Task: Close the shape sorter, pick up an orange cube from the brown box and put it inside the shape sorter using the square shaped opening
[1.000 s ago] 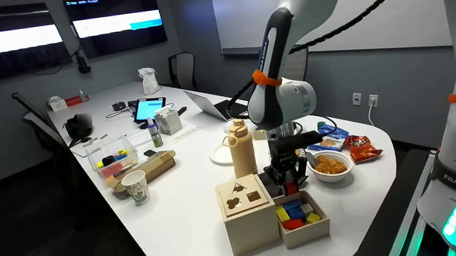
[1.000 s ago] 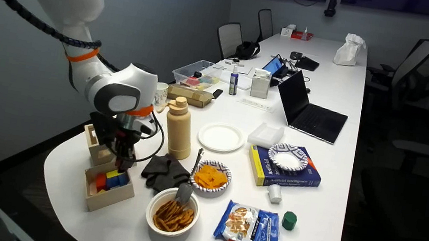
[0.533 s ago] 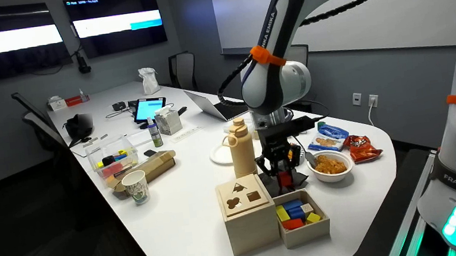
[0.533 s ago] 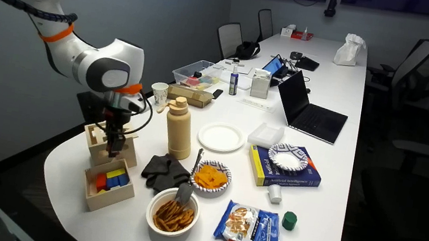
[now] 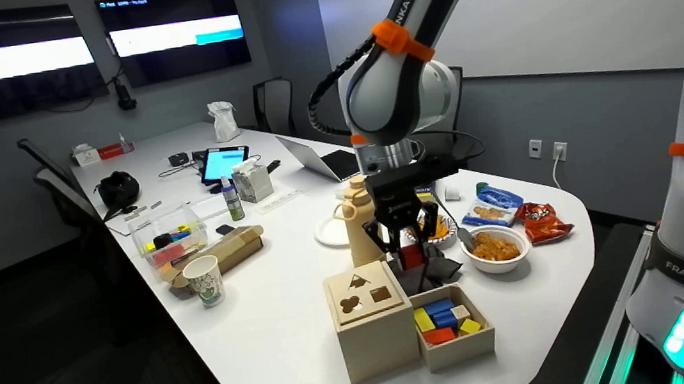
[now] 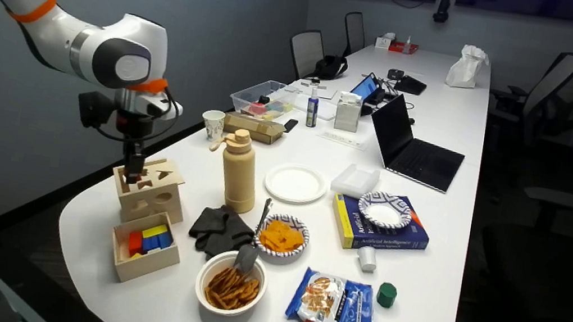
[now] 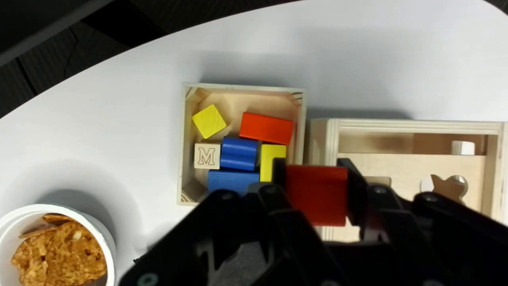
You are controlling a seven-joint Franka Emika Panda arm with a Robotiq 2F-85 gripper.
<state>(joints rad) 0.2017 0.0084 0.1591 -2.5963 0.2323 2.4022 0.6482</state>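
Observation:
My gripper (image 5: 412, 256) is shut on a red-orange cube (image 7: 316, 194), raised above the blocks. In the wrist view the cube lies over the seam between the brown box (image 7: 246, 88) and the shape sorter (image 7: 332, 143). The light wooden sorter (image 5: 379, 349) stands beside the box (image 5: 460, 352). Its lid (image 5: 362, 314) has triangle, clover and square openings. A gap shows along one lid edge in the wrist view, and the gripper partly hides the openings there. In an exterior view the gripper (image 6: 132, 176) appears over the sorter (image 6: 160, 205). The box holds red, yellow, blue and plain blocks.
A tan bottle (image 5: 361, 228) stands behind the sorter, with a dark cloth (image 6: 222, 231) near it. A bowl of snacks (image 6: 230, 289) and a patterned bowl of chips (image 6: 281, 236) are beyond the box. The table's curved edge (image 7: 198, 24) runs near the box.
My gripper has risen from above the brown box and shifted toward the shape sorter, still holding the red-orange cube. The sorter and box have stayed in place.

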